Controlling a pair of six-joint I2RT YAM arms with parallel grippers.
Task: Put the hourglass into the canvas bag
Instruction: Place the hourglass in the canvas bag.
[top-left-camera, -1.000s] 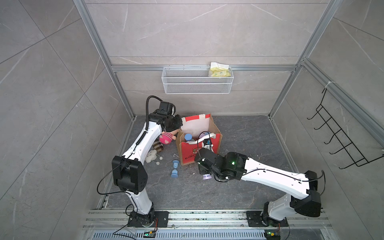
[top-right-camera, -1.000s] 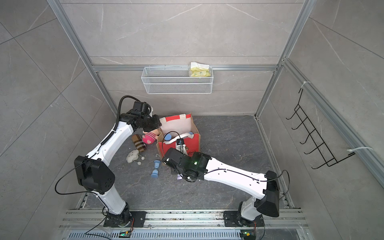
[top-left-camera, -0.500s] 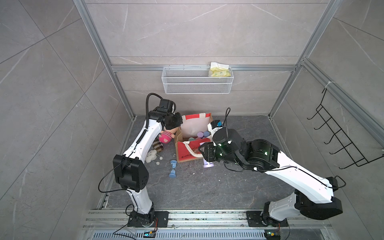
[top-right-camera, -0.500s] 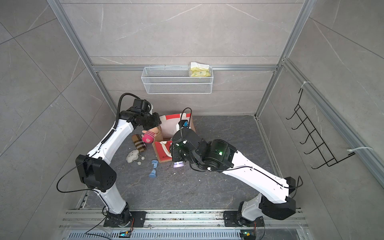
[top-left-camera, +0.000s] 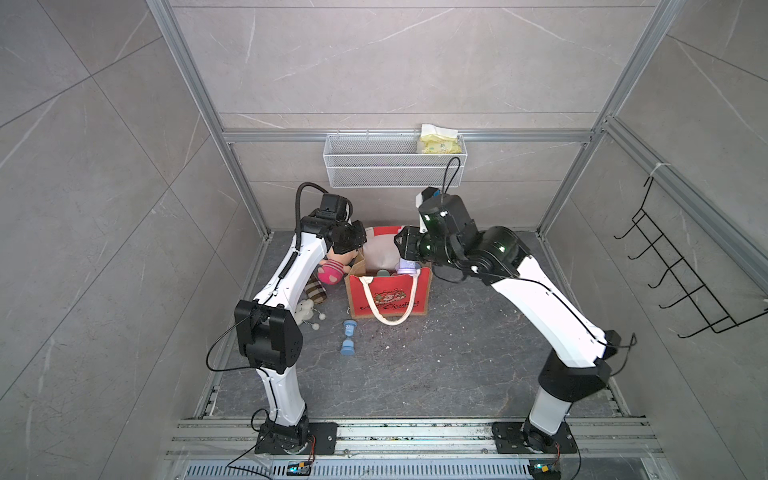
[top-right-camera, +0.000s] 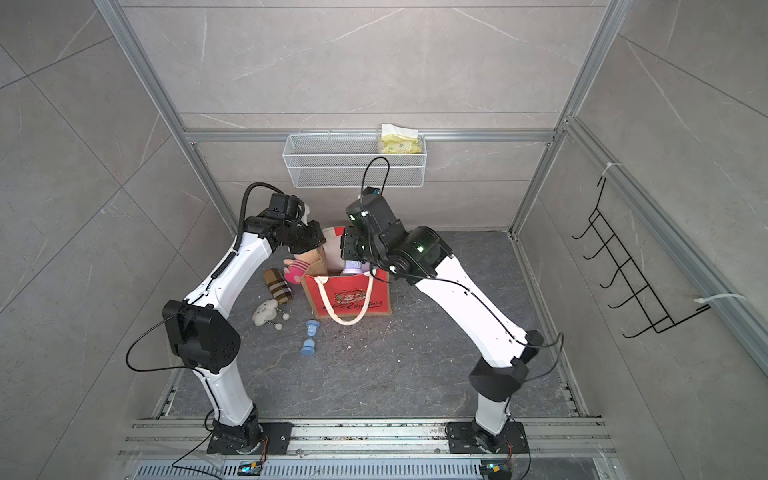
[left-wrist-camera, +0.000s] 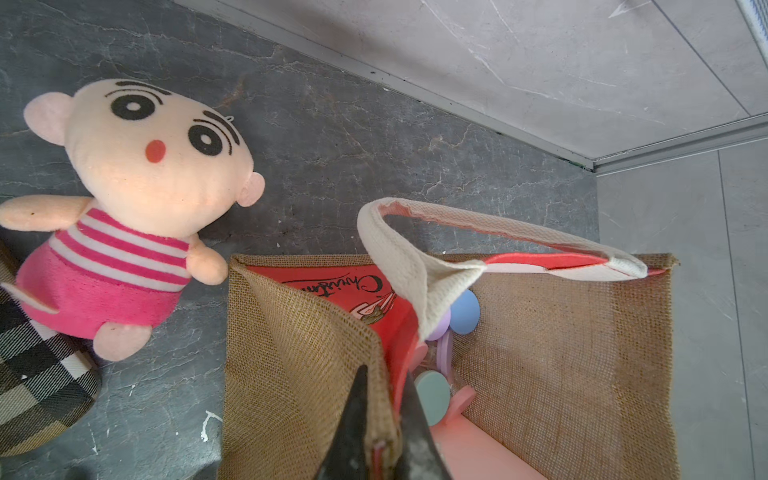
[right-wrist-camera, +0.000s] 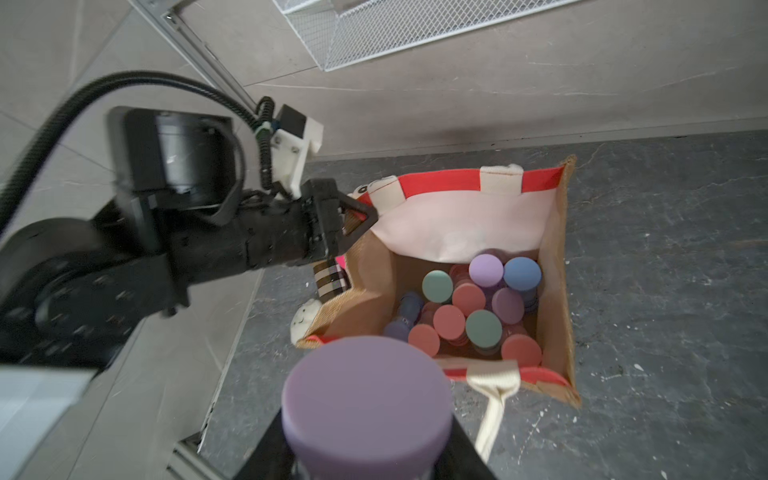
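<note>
1. The canvas bag (top-left-camera: 388, 297) stands upright on the desk (top-left-camera: 415, 374), mouth open, with its red printed front towards the arm bases. A heap of coloured hourglasses (right-wrist-camera: 478, 307) lies inside.
2. The left gripper (left-wrist-camera: 386, 376) is closed on the bag's burlap side rim.
3. The right gripper (right-wrist-camera: 365, 457) is clamped on the purple hourglass (right-wrist-camera: 365, 399), held over the bag's open mouth.
4. The blue hourglass (top-left-camera: 348, 337) lies on the desk near the bag's front, apart from both grippers.
5. The plush doll (left-wrist-camera: 137, 199) lies on the desk beside the bag.
</note>
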